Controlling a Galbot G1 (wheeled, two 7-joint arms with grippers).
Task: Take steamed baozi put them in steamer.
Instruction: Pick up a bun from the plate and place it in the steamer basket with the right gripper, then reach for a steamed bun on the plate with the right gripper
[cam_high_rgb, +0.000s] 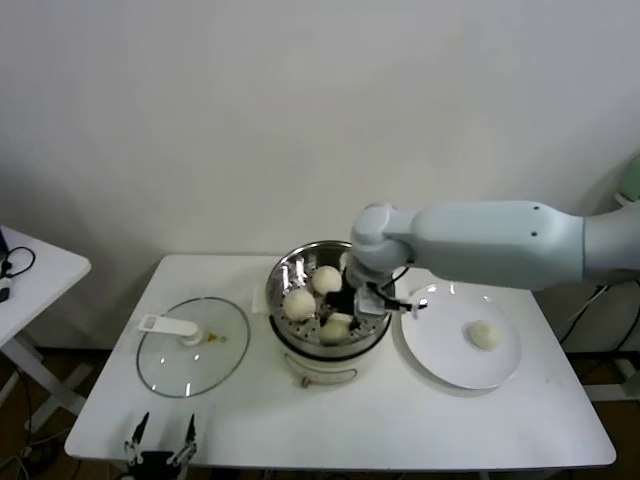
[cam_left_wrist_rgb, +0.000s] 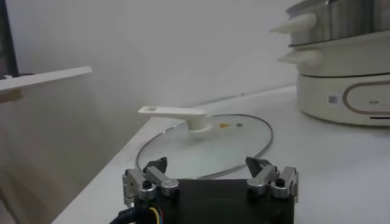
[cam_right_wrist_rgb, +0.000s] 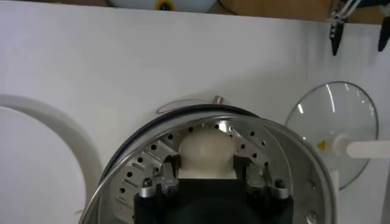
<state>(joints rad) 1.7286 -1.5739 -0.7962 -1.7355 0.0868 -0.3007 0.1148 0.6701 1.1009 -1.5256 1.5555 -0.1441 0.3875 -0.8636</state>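
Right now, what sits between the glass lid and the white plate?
In the head view, the steamer stands between the glass lid and the white plate. It holds three baozi; the right gripper is inside, around one.

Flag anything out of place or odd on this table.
Nothing stands out. Three baozi sit in the steamer, one between the right gripper's fingers; one waits on the plate; the glass lid lies flat.

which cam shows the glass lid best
The head view: the whole glass lid lies flat on the table left of the steamer. The left wrist view shows it low and edge-on; the right wrist view catches only part of it.
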